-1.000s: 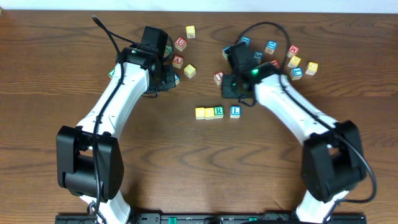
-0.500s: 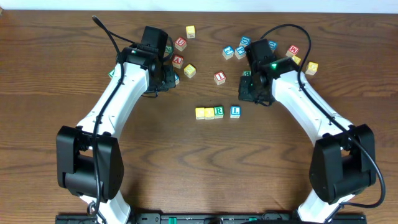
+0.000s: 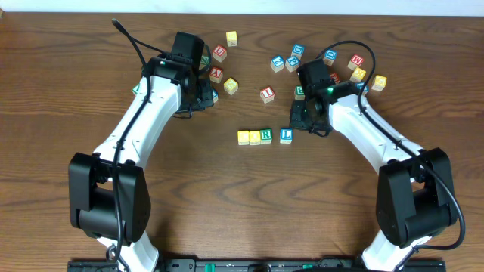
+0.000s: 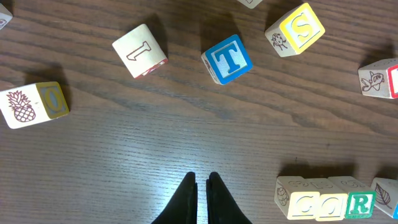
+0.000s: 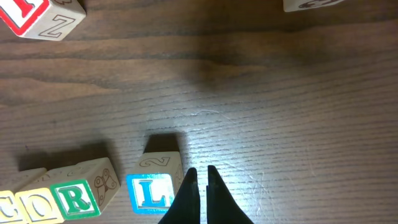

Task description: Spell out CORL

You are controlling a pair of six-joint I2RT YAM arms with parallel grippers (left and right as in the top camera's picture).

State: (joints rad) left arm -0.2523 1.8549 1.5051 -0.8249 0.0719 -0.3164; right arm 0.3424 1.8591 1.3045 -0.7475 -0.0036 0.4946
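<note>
While the right fingers (image 5: pixel 201 173) stand pinched to a thin slit with nothing between them, their tips sit just right of the blue L block (image 5: pixel 151 191) at the frame's lower edge; whether they touch it cannot be told. A small gap left of it, the C-O-R row (image 5: pixel 74 198) runs off the lower left corner. Beyond, bare counter (image 5: pixel 280 112) stretches between blocks at the top left and top right edges. The left fingers (image 4: pixel 201 179), equally narrow and empty, hover over open wood, with the row well apart at lower right. The T block (image 4: pixel 227 59) and S block (image 4: pixel 301 28) lie farther up.
</note>
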